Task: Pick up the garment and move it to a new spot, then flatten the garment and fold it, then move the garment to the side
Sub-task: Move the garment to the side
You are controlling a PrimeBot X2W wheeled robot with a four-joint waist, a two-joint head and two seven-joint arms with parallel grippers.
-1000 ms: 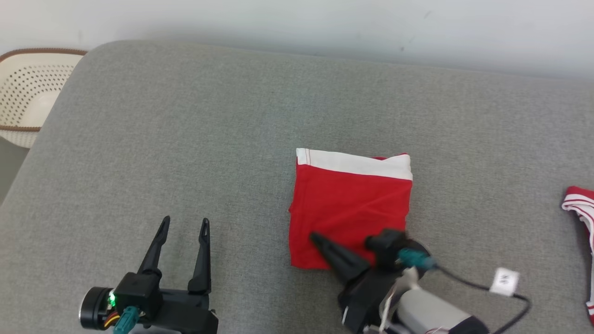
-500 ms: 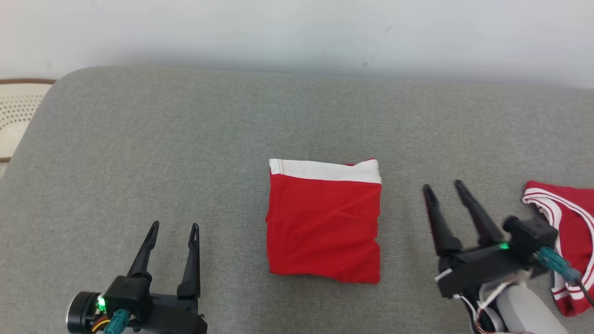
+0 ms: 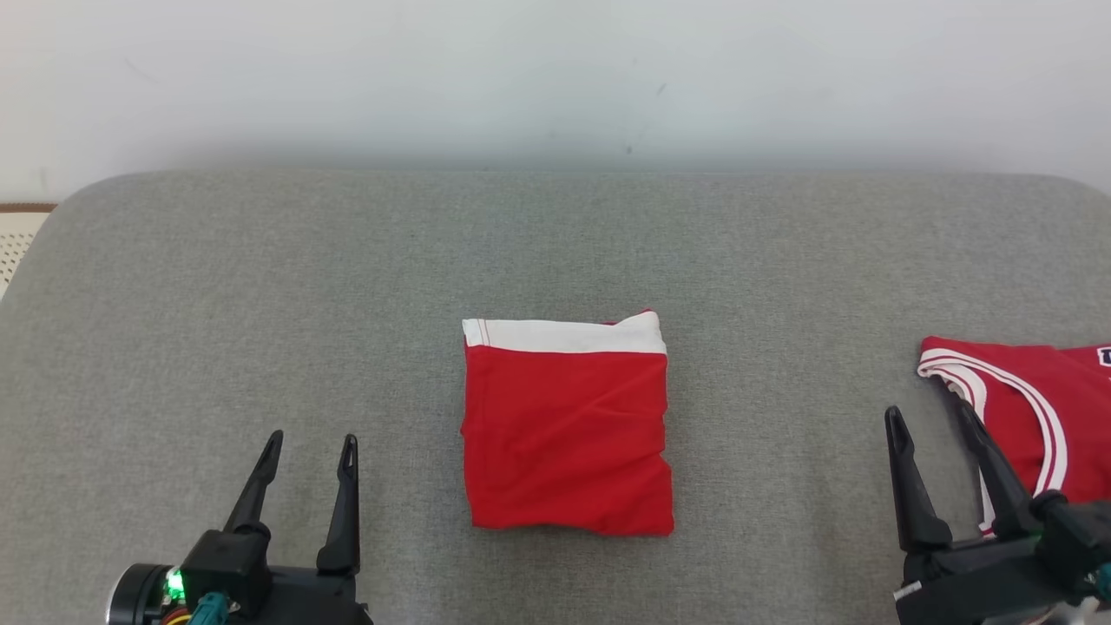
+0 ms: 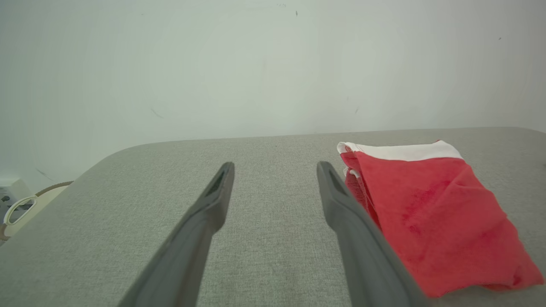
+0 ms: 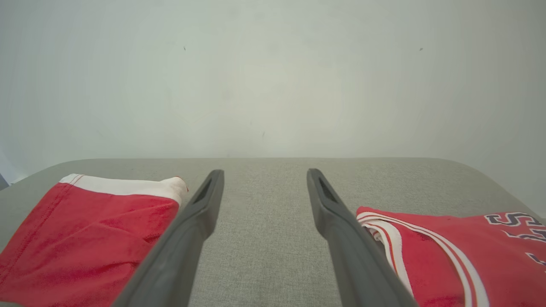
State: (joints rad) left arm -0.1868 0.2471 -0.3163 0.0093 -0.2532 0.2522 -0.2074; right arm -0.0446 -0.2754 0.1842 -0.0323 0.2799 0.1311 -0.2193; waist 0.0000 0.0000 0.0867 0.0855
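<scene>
On the gray cushion, the folded red garment lies flat. The left gripper and the right gripper have fingers spread wide, holding nothing.

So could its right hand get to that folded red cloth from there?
Probably yes: the right hand is open, and bare cushion lies between it and the cloth.
</scene>
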